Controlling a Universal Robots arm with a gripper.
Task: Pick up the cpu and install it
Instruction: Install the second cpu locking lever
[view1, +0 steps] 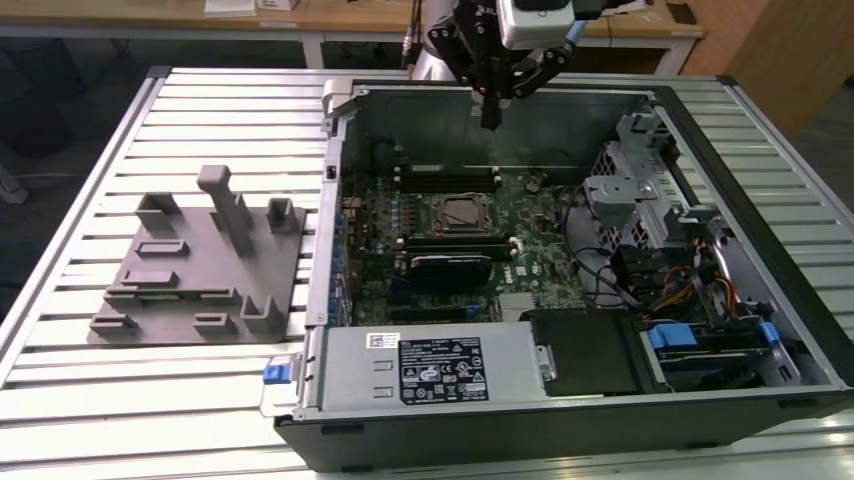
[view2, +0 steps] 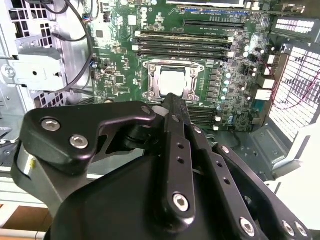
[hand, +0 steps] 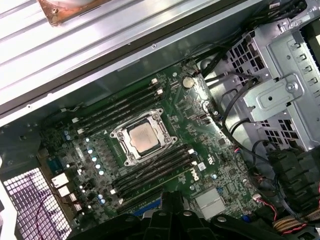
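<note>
The cpu (hand: 141, 136) is a silver-grey square chip lying flat inside the black motherboard socket (hand: 122, 135) with its metal frame; it also appears in the second wrist view as the cpu (view2: 171, 81) and in the exterior view as the cpu (view1: 458, 210). My gripper (view1: 491, 112) hangs well above the board, near the back wall of the open computer case (view1: 441, 440). Its black fingers (view2: 175, 125) are pressed together with nothing between them. In the first wrist view the gripper (hand: 170, 200) points down at the memory slots beside the socket.
A grey plastic fixture (view1: 200, 265) with upright blocks sits on the slatted table at the exterior view's left. Inside the case are a drive cage (view1: 627, 195), cable bundles (view1: 667, 280) and a power supply (view1: 427, 365). Memory slots (hand: 150, 172) flank the socket.
</note>
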